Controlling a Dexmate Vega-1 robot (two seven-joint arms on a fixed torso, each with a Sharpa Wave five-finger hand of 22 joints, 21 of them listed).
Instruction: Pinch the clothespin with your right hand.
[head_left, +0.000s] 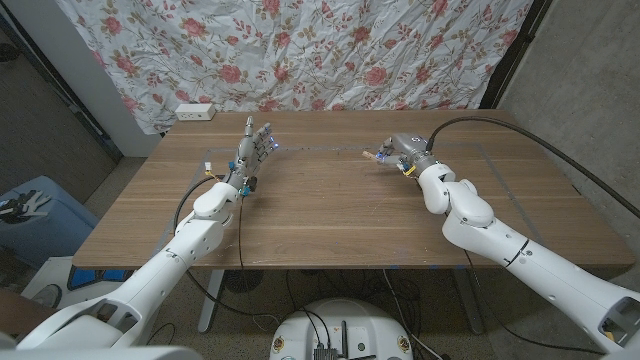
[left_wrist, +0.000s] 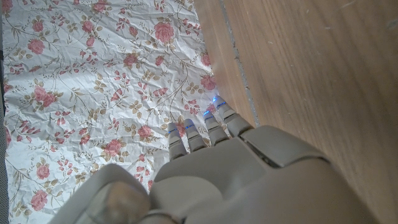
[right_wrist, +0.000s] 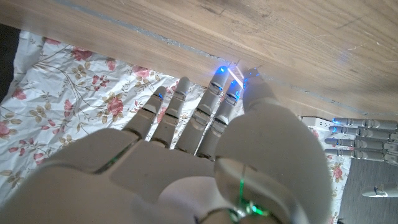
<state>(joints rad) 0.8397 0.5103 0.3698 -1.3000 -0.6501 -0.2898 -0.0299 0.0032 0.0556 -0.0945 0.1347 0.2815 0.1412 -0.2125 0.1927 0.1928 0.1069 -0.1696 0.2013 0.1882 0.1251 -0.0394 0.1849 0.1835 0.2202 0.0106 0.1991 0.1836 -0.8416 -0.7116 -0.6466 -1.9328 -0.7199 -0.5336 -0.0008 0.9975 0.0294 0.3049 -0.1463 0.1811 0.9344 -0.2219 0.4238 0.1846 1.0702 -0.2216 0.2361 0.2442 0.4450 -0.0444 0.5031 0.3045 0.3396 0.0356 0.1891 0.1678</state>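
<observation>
Both arms are up: my right hand (head_left: 398, 150) pinches the clothespin (head_left: 372, 156) over the counter (head_left: 330, 215), left hand (head_left: 252, 150) spread, holding nothing.

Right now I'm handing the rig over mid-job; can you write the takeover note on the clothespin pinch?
Right robot hand: just right of the table's centre, fingers at the clothespin. The head view shows the pin at its fingertips, apparently held, but the right wrist view shows only a pale sliver of it, so the pinch isn't confirmed.
Left robot hand: standing left of centre, fingers apart, holding nothing.
Done: right hand has reached the pin.
Left: confirm the pin sits between thumb and a finger, then squeeze. I'd check the head view before moving.
</observation>
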